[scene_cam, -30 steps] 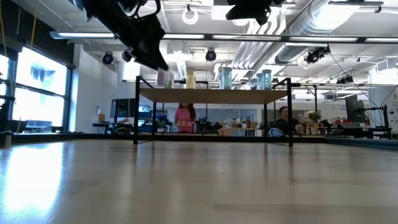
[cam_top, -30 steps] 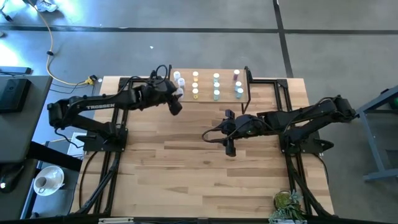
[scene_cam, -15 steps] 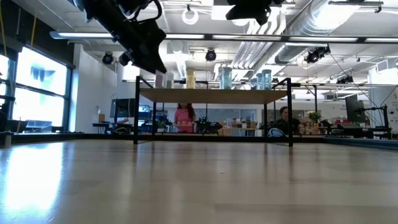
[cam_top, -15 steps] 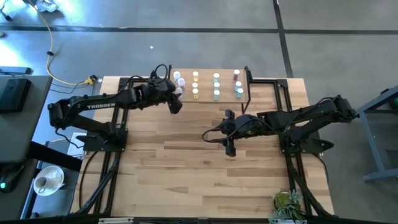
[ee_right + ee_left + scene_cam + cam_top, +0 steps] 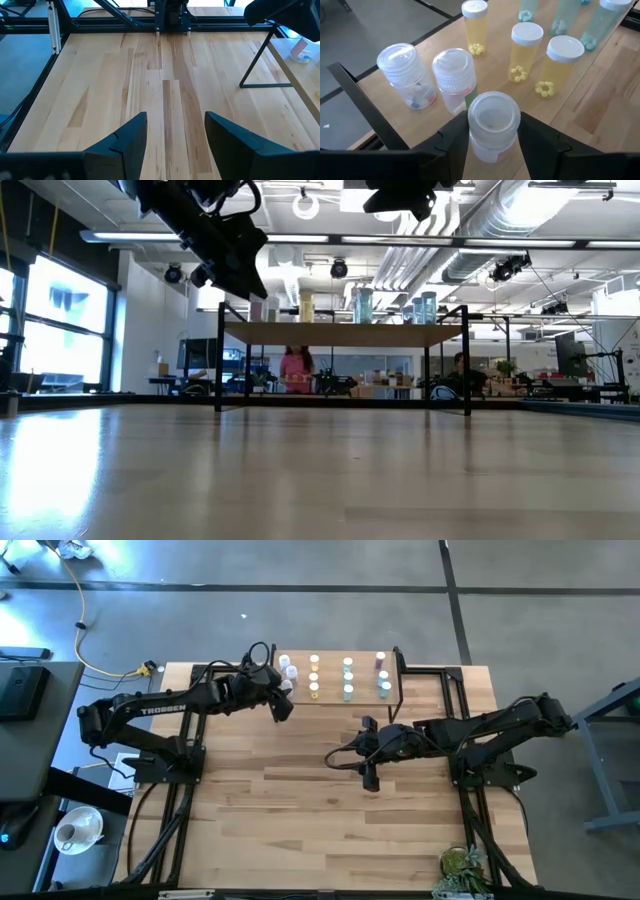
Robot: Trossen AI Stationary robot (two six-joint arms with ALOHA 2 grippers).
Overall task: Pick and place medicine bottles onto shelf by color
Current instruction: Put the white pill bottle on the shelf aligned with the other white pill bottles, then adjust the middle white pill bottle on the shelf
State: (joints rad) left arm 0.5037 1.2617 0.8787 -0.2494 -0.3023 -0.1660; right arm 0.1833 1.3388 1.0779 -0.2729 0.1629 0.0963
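**benchrat:** At the front-left corner of the shelf (image 5: 335, 680), that's where the left gripper (image 5: 492, 137) is parked. The shelf is a small pale wood board on thin black metal legs, standing at the far edge of the big plank table (image 5: 320, 810). Between the two dark, matte fingers (image 5: 540, 142) sits a clear bottle (image 5: 492, 125), a stubby cylinder with a ribbed translucent cap. Both fingers flank it closely, but I honestly can't tell if they're pinching it or have just let go.

**pillsorter:** What's around it?

**benchrat:** Two more clear bottles (image 5: 427, 77) just behind it, same ridged caps, one with a few coloured bits inside. Beyond those, three see-through yellow bottles (image 5: 527, 52) with smooth white caps and little round yellow pills at the bottom. Then teal bottles (image 5: 600, 22) further along, and a pink bottle (image 5: 380, 661) in the overhead shot.

**pillsorter:** And the other arm?

**benchrat:** The right gripper (image 5: 370, 775) hangs over the middle of the table, well apart from the shelf, fingers spread wide with nothing but bare wood grain between them.
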